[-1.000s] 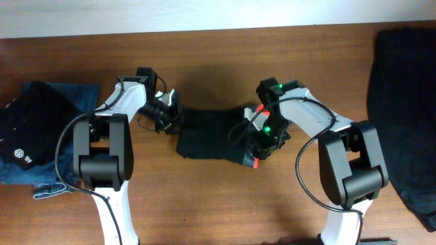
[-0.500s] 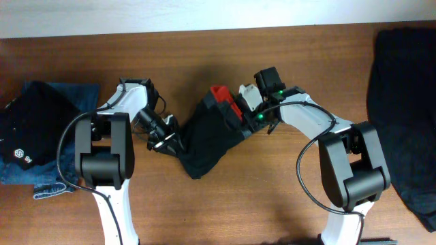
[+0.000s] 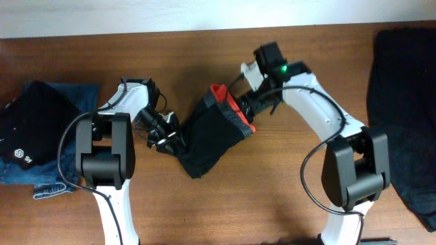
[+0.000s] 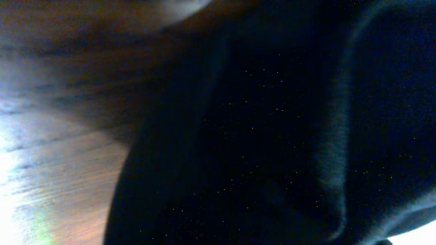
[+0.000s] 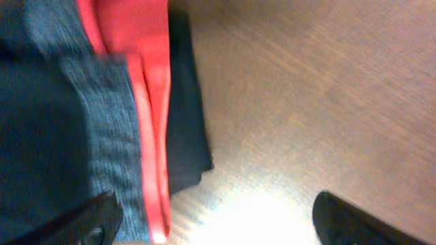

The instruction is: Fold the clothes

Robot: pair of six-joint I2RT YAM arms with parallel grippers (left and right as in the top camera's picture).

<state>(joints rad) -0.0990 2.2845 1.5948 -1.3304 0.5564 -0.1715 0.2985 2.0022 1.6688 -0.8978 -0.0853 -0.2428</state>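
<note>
Black trousers [image 3: 208, 139] lie folded in a slanted bundle at mid-table, their red-orange and grey waistband [image 3: 230, 107] turned toward the back right. My left gripper [image 3: 170, 138] presses against the bundle's left edge. Dark fabric [image 4: 272, 136] fills the left wrist view and hides the fingers, so their grip cannot be read. My right gripper [image 3: 253, 105] hovers beside the waistband [image 5: 146, 82], open. Its fingertips [image 5: 102, 218] stand wide apart, the right one over bare wood and the left one over the trousers.
A black garment on blue denim jeans [image 3: 41, 139] is piled at the table's left end. A large black cloth [image 3: 402, 102] covers the right end. Brown table [image 3: 272, 197] spreads in front; its back edge meets a white wall.
The flat folded trousers were swung into a slanted bundle with the waistband up. My right gripper opened, let the waistband go and moved up and toward the back of the table. My left gripper shifted slightly forward.
</note>
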